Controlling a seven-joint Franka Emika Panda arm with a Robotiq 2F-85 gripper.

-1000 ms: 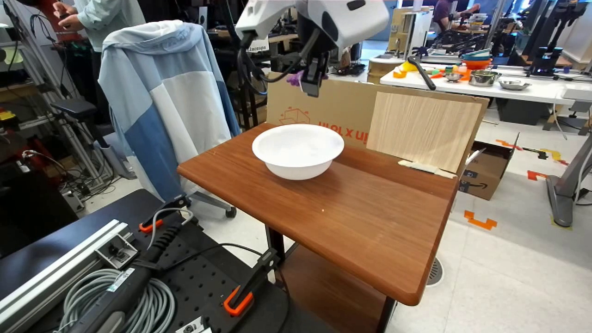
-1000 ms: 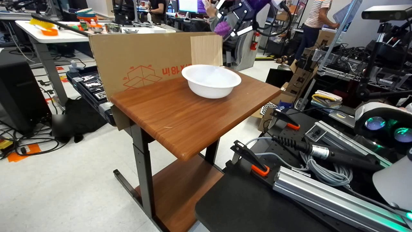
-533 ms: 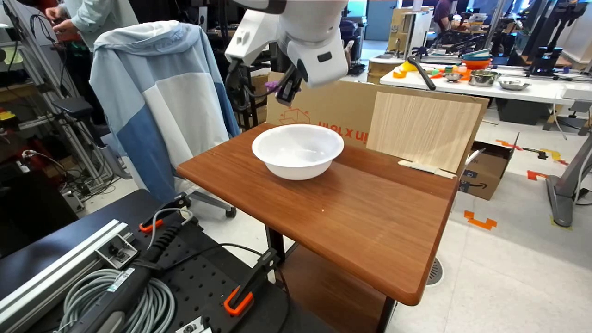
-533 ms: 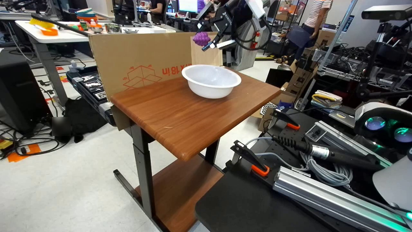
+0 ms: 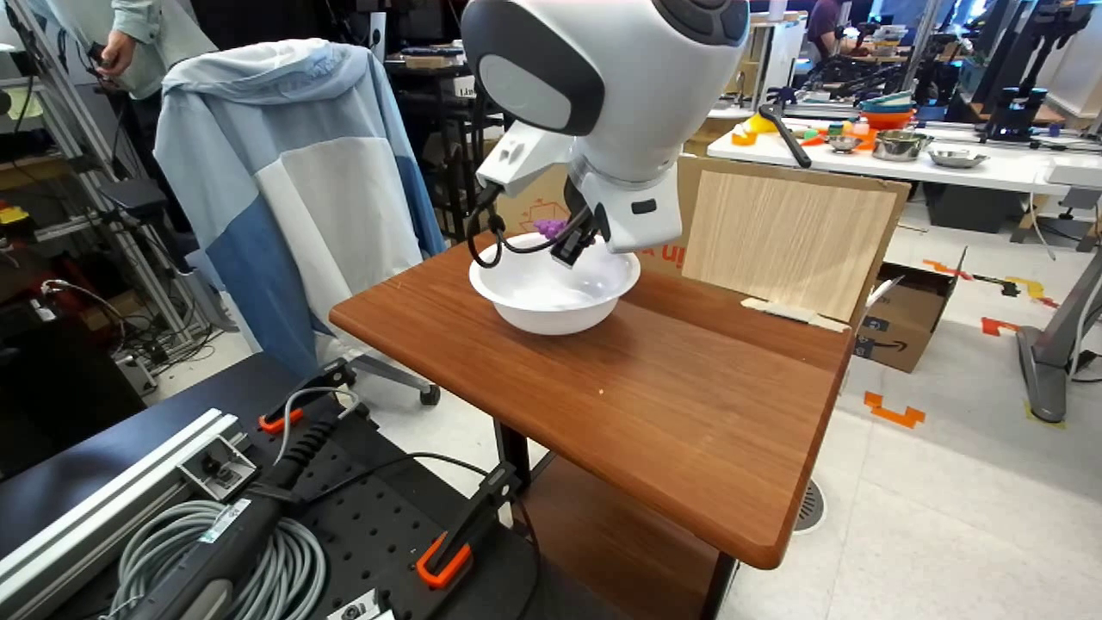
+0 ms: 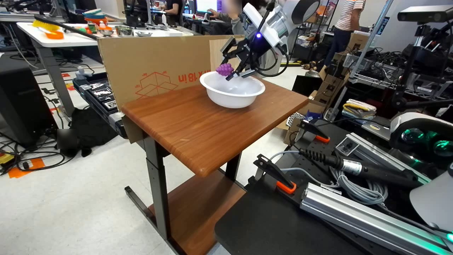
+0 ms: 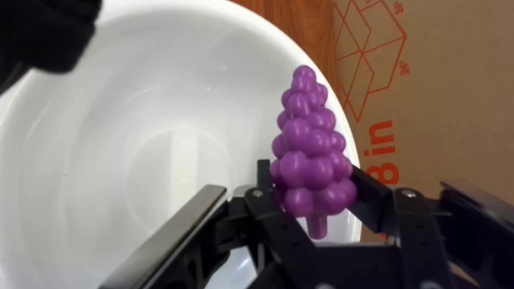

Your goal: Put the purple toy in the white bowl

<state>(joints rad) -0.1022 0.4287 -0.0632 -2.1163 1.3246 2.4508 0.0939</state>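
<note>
- I have the wooden table [image 5: 689, 413] in the middle of both exterior views.
- A brown cardboard sheet [image 6: 152, 56], printed in red, stands upright along one of its edges.
- My white arm [image 5: 637, 103] hangs in over the table from the top of both exterior views.
- A pale wood-grain panel [image 5: 788, 237] is set against the cardboard.
- The white bowl [image 6: 231, 101] sits upright on the table near the cardboard; my wrist view looks down into its smooth inside.
- My gripper [image 7: 313, 182], tilted over the bowl's cardboard side, is clamped on the toy, its fingers only as far apart as the toy is wide.
- The purple toy [image 7: 307, 132] is held near its stem end, above the bowl by the rim, narrow tip pointing away from the gripper. I can't tell whether it touches the rim.
</note>
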